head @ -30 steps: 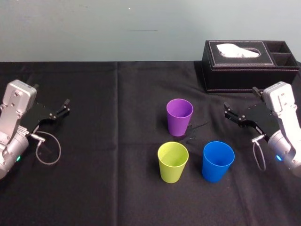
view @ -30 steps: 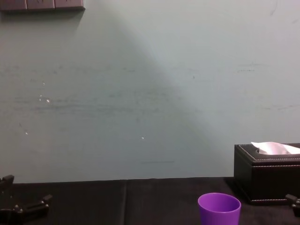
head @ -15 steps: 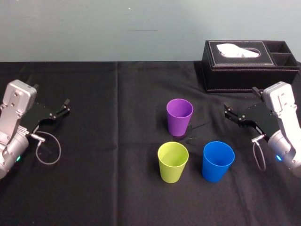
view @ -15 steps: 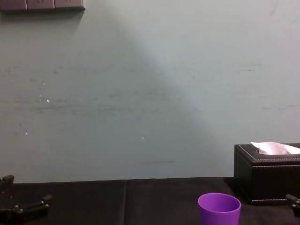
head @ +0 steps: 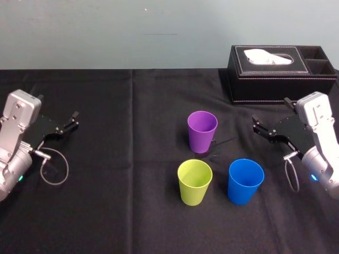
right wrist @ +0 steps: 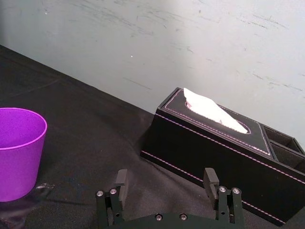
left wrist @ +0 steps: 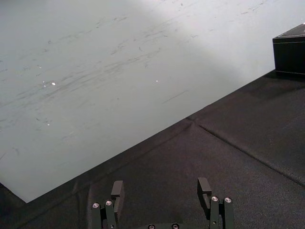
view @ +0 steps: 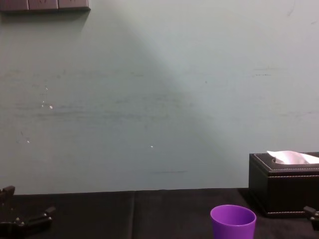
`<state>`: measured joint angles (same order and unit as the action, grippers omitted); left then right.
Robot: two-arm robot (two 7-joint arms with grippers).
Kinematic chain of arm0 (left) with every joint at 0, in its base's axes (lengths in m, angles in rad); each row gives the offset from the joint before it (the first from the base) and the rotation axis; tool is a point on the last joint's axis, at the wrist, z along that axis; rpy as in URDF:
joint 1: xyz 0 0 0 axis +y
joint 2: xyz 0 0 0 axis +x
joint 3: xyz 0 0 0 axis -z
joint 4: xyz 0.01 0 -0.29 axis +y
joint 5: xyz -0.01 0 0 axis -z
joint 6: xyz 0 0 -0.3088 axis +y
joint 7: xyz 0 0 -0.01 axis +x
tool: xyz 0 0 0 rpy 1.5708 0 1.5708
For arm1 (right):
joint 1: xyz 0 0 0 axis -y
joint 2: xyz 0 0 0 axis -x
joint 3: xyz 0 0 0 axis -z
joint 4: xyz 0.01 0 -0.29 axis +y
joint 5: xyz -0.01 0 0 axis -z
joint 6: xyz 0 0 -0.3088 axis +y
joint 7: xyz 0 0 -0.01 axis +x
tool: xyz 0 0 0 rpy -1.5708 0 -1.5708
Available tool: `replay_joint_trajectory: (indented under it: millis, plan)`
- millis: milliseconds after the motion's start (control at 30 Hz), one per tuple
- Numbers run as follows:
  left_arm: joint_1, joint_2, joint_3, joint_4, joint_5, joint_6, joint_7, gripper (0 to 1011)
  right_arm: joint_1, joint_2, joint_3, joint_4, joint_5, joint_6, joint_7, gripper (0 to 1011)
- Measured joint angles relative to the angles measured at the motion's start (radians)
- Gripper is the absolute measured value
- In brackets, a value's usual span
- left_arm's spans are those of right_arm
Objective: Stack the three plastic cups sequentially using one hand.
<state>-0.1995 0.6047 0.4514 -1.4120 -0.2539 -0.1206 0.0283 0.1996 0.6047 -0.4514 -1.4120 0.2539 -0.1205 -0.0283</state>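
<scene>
You've changed nothing: right tool waits released right of the purple cup, left tool released well left of it; stacking not begun

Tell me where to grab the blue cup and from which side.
Probably its wall just under the rim, from the robot's right, where the right gripper sits: the blue cup stands upright, mouth up, with the yellow-green cup on its other side.

Black table bearing three cups, tissue box
</scene>
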Motion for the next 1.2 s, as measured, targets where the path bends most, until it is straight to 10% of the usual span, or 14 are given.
replay_joint_trajectory:
  millis: [267, 600, 900, 1200]
  plan:
    - [0.000, 0.000, 0.000, 0.000, 0.000, 0.000, 0.000, 1011, 0.000, 0.000, 0.000, 0.000, 0.000, 0.000, 0.000, 1002]
    - [0.000, 0.000, 0.000, 0.000, 0.000, 0.000, 0.000, 1011, -0.131, 0.052, 0.103, -0.116, 0.104, -0.042, 0.063, 1002]
    - [0.000, 0.000, 0.000, 0.000, 0.000, 0.000, 0.000, 1011, -0.326, 0.163, 0.221, -0.233, 0.318, -0.134, 0.285, 1002]
    - [0.000, 0.000, 0.000, 0.000, 0.000, 0.000, 0.000, 1011, -0.477, 0.234, 0.294, -0.304, 0.407, -0.201, 0.427, 1002]
